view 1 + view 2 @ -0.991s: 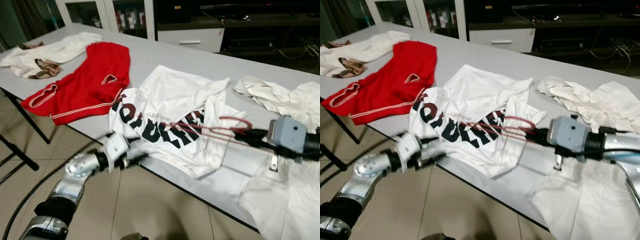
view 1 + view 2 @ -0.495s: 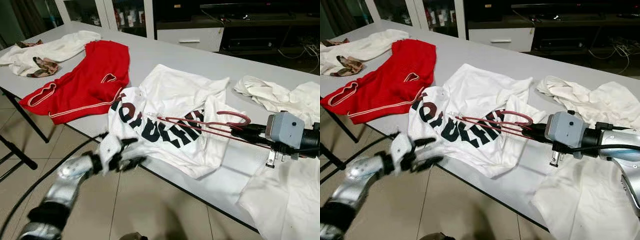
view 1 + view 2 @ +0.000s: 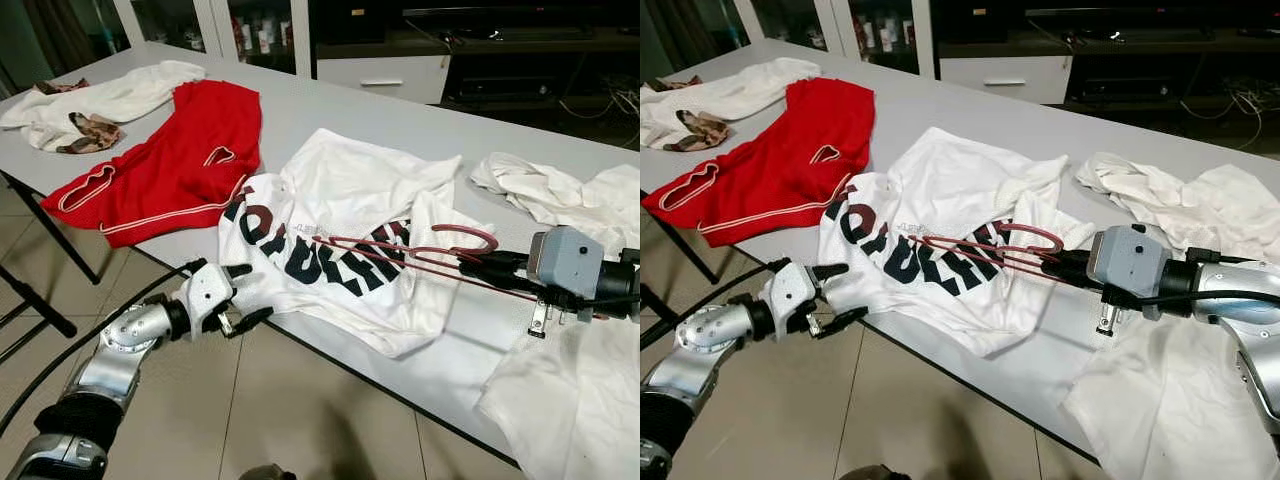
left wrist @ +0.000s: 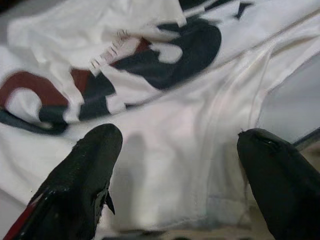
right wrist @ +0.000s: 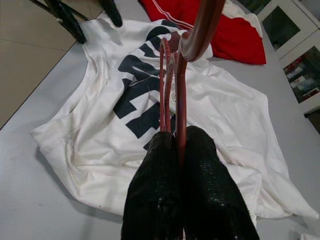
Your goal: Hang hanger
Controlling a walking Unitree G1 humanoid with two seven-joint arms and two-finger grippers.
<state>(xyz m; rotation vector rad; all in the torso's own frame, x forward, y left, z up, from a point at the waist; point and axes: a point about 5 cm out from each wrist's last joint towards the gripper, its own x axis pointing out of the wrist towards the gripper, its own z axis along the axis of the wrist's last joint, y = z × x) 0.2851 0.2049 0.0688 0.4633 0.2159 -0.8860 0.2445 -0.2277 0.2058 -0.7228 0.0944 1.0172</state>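
Note:
A thin dark-red wire hanger [image 3: 400, 255] lies level just above a white T-shirt with black and red lettering [image 3: 340, 215], which is spread on the grey table [image 3: 330, 110]. My right gripper [image 3: 497, 270] is shut on the hanger's end near its hook [image 3: 465, 236]. In the right wrist view the hanger [image 5: 175, 85] runs out from between the closed fingertips [image 5: 160, 185]. My left gripper [image 3: 243, 295] stands open at the table's near edge, right at the shirt's hem. In the left wrist view the two fingers [image 4: 80, 185] flank that hem [image 4: 170, 200].
A red garment [image 3: 170, 165] lies left of the shirt, with a white one and a patterned cloth [image 3: 90, 130] beyond it. More white clothes [image 3: 560, 200] are piled at the right. A low dark cabinet [image 3: 470, 50] stands behind the table. Tiled floor lies below the near edge.
My left gripper has moved a little sideways by the shirt's hem at the table edge. The right gripper with the hanger has barely moved.

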